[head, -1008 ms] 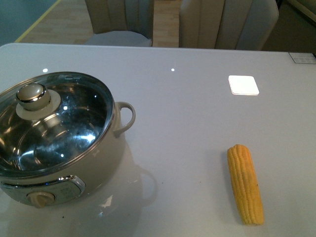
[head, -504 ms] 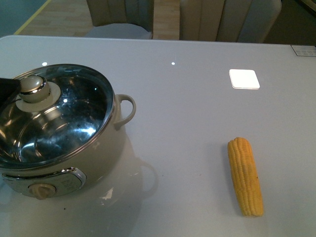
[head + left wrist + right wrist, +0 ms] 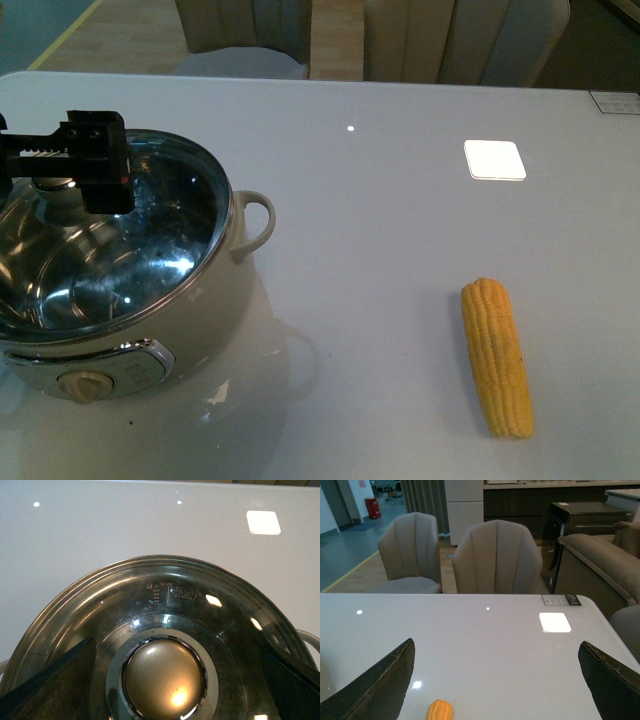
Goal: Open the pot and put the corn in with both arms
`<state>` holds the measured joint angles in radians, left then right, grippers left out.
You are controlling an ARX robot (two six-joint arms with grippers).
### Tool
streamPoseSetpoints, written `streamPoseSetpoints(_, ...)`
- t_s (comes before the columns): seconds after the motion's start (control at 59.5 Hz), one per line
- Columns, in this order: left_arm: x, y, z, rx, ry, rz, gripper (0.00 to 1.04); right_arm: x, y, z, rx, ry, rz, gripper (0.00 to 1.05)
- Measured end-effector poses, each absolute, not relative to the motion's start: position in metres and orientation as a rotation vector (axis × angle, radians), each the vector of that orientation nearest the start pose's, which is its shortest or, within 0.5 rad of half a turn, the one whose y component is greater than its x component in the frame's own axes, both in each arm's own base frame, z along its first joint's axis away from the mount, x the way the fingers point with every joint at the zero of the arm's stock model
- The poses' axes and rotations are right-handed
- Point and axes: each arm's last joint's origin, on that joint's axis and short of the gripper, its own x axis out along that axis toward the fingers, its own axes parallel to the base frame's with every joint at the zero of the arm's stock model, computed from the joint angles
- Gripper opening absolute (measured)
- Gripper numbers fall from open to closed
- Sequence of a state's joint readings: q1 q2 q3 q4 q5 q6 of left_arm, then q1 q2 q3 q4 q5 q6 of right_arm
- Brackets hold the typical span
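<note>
Hovering over the pot (image 3: 200, 320), left gripper (image 3: 177, 647) is spread wide and empty, one finger on each side of the lid knob (image 3: 163, 679); no contact seen. Glass lid (image 3: 165, 590) sits on the rim. Step in hand: reaching for the knob. Next move calls for closing on the knob, then a straight lift. Corn (image 3: 497, 358) lies on the table (image 3: 380, 230), well right of the pot. Right gripper (image 3: 496, 643) is wide open and empty, with the corn's tip in its view.

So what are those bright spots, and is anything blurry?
Front view: sharp; lamp reflections on the glossy table, one a white square. Left wrist view: glare on the lid knob. Right wrist view: sharp, the corn cropped at the edge.
</note>
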<state>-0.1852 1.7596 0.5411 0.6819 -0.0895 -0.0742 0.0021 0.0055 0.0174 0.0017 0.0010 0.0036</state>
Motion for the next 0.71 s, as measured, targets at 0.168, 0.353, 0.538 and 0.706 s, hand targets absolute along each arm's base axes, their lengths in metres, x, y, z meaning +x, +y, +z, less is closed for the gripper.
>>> streamPoseSetpoints(0.168, 0.297, -0.051, 0.087, 0.000, 0.552, -0.031, 0.98, 0.097, 0.000, 0.169, 0.004, -0.014, 0.001, 0.96)
streamPoseSetpoints(0.353, 0.300, -0.050, 0.079, -0.010, 0.554, -0.014, 0.98, 0.097, 0.000, 0.169, 0.004, -0.014, 0.001, 0.96)
streamPoseSetpoints(0.538, 0.302, -0.050, 0.076, -0.013, 0.545, -0.008, 0.91, 0.097, 0.000, 0.169, 0.004, -0.014, 0.001, 0.96)
streamPoseSetpoints(0.706, 0.303, -0.050, 0.076, -0.016, 0.533, 0.001, 0.62, 0.097, 0.000, 0.169, 0.004, -0.014, 0.002, 0.96)
